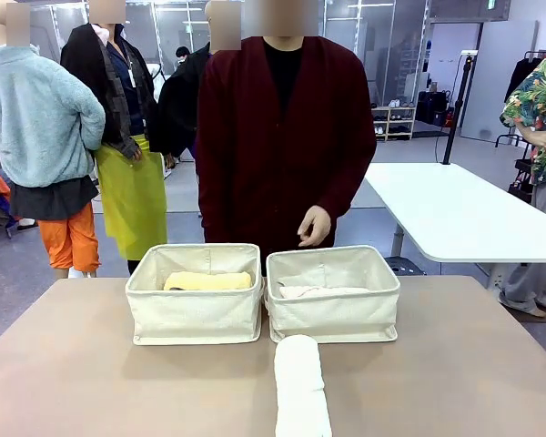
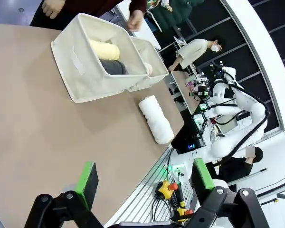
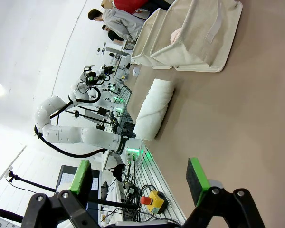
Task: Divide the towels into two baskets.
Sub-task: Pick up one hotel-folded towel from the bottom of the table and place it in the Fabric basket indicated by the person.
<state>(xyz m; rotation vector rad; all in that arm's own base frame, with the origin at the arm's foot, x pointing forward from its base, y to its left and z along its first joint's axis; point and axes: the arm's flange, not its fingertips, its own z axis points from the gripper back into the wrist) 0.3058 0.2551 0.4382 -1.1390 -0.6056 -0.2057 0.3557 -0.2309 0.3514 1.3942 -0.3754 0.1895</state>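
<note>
White towel lies at the tabletop's near edge, its near end cut off by the front view's frame. Behind it, two baskets sit side by side toward the far edge: the left basket shows a yellow towel and, from the left wrist view, a half-hidden dark grey towel; the right basket holds a pink towel, barely showing. Left gripper and right gripper hang spread wide, empty. Across the table, the person's hand hovers loosely curled above the baskets.

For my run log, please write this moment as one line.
left basket: yellow towel, grey towel | right basket: pink towel | white towel: on table | left gripper: open | right gripper: open
</note>
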